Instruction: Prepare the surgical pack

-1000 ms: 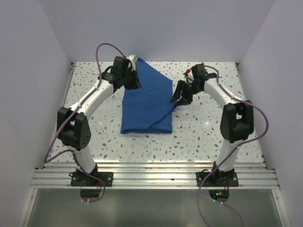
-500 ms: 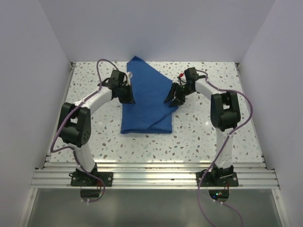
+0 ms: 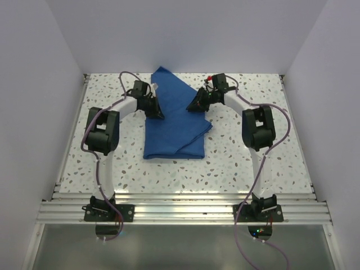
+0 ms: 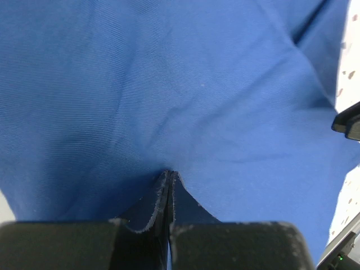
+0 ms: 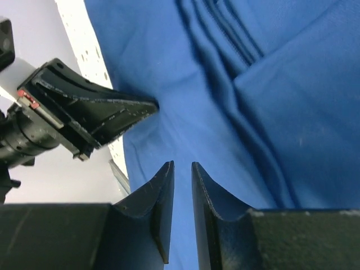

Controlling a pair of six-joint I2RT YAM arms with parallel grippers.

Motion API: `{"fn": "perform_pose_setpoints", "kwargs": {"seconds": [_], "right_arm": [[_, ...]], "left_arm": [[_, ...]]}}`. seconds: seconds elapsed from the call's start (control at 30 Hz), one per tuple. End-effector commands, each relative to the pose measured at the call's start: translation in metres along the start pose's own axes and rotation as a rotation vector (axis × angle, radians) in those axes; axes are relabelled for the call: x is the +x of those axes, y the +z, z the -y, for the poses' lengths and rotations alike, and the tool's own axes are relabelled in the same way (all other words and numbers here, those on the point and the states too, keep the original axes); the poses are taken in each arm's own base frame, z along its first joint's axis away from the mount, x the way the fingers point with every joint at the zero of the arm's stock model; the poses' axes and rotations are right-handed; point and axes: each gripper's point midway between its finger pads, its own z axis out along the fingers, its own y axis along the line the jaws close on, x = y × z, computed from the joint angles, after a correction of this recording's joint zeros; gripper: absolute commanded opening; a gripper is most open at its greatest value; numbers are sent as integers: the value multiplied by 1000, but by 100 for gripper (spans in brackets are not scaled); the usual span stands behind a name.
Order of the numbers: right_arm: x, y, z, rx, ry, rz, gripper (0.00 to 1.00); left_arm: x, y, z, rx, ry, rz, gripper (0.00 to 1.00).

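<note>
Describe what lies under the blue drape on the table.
Only the speckled table shows around the folded blue drape; the left gripper holds no part of it. Whatever lies beneath is covered, so nothing under it can be seen.

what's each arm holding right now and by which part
The left gripper holds nothing; its shut tips are at the royal-blue cloth drape. The right gripper has fingers narrowly apart; a hold cannot be told.

Left jaws pinched shut, right jaws — barely parted
</note>
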Motion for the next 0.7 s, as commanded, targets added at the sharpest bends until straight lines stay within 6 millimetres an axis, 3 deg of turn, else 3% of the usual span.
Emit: {"fn": "perform_pose_setpoints", "kwargs": {"seconds": [0.0,0.17,0.2,0.27,0.3,0.37,0.6,0.67], "right_arm": [[1,19,-2,-16,40,-23,23],[23,29,38,97,84,-85,19],[27,28,45,111,71,-94,19],[44,28,64,151,91,-127,18],[49,26,67,158,91,-134,18],[64,23,82,188,101,-161,18],[95,8,103,237,79,-210,18],[97,2,101,242,63,-212,19]], "left_arm": [[1,4,-10,-16,-10,-5,0],[33,5,-56,-170,-77,-99,0],[48,4,-65,-192,-101,-127,0],[53,-4,-66,-194,-107,-117,0],[71,-6,-72,-214,-122,-142,0],[88,-17,-77,-240,-131,-143,0],[135,-42,-100,-317,-150,-170,0],[137,-48,-104,-337,-141,-162,0]]}}
